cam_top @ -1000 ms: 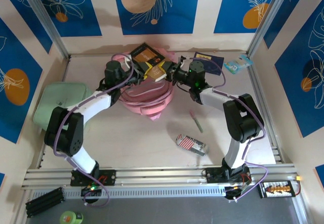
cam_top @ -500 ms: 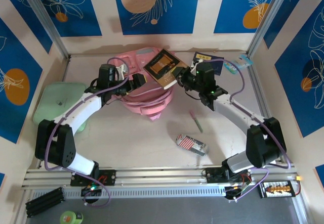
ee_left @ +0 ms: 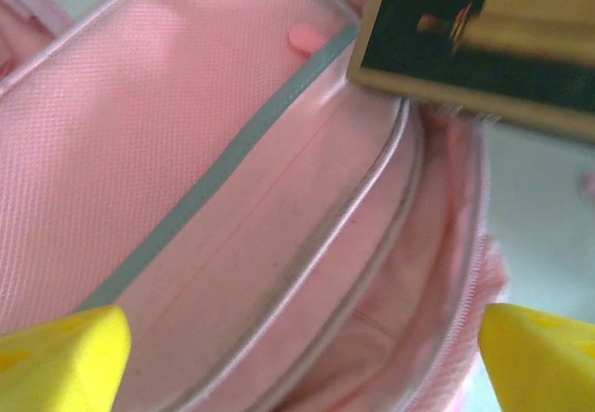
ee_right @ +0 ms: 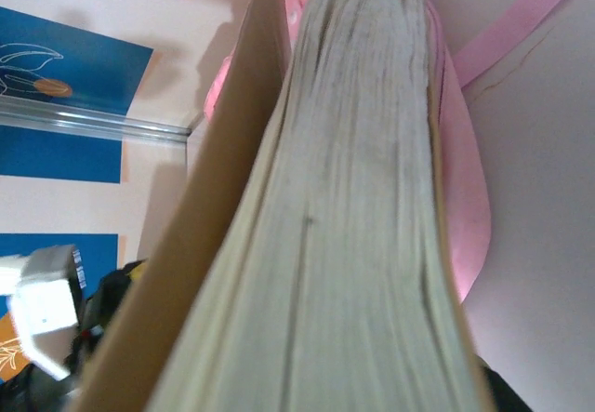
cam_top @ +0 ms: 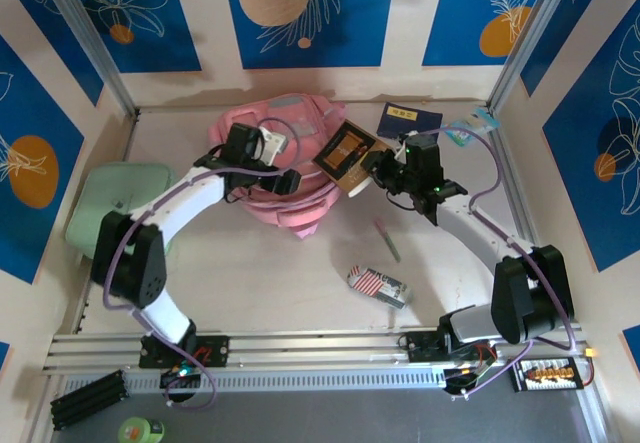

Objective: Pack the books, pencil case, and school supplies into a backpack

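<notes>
The right pincer (cam_top: 372,165) clamps the notebook (cam_top: 347,149), tilted at the right edge of the pink backpack (cam_top: 300,215). The left pincer (ee_left: 297,365) hovers wide open and empty over the backpack's pocket. The pencil case (cam_top: 378,285) lies on the desk (cam_top: 290,283).

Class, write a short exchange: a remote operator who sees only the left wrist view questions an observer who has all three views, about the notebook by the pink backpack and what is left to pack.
Operator: A notebook corner hangs over the open backpack. What holds it?
Observer: The right tool is shut on it, from its right side.
Operator: What lies outside the backpack?
Observer: The pencil case and green pen lie on the table, nearer the robot than the backpack.
</notes>
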